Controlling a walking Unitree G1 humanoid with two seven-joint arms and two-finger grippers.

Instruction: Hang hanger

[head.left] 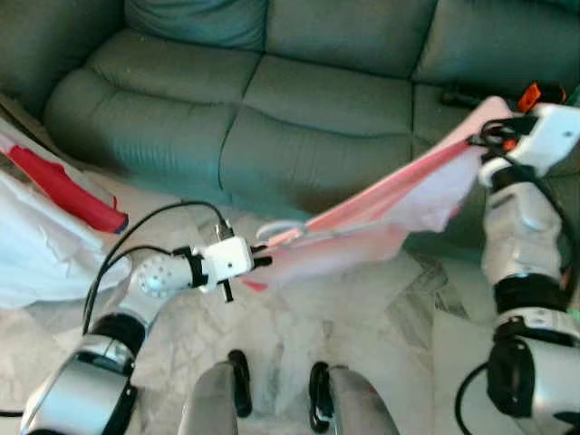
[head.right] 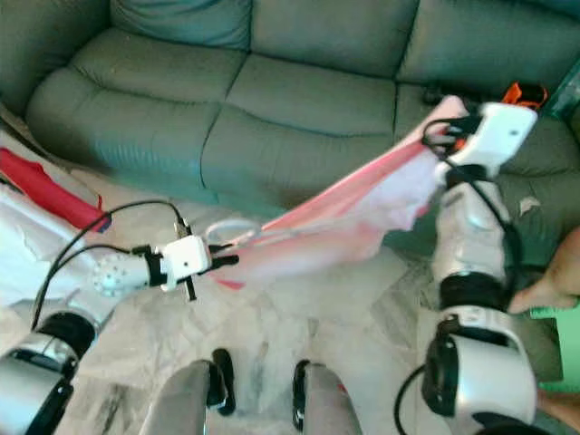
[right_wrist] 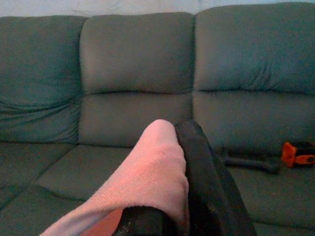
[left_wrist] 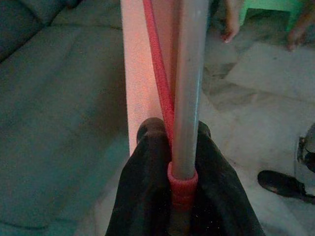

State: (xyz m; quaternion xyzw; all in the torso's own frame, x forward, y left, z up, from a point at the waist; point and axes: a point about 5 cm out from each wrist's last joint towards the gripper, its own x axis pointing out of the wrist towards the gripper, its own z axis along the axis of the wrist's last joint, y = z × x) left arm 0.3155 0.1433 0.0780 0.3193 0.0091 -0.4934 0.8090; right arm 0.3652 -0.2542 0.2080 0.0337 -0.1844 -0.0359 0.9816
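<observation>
A silver hanger with red-capped ends carries a pink garment, stretched in the air in front of the sofa. My left gripper is shut on the hanger's lower end. In the left wrist view the black fingers clamp the silver bar and a red cord at its red cap. My right gripper is raised at the right and shut on the garment's upper corner. The right wrist view has the pink cloth draped over a black finger.
A grey-green sofa spans the back, with an orange tool and a black item on its right seat. A red object on white plastic lies at the left. A person's foot is at the right. My feet stand on marble floor.
</observation>
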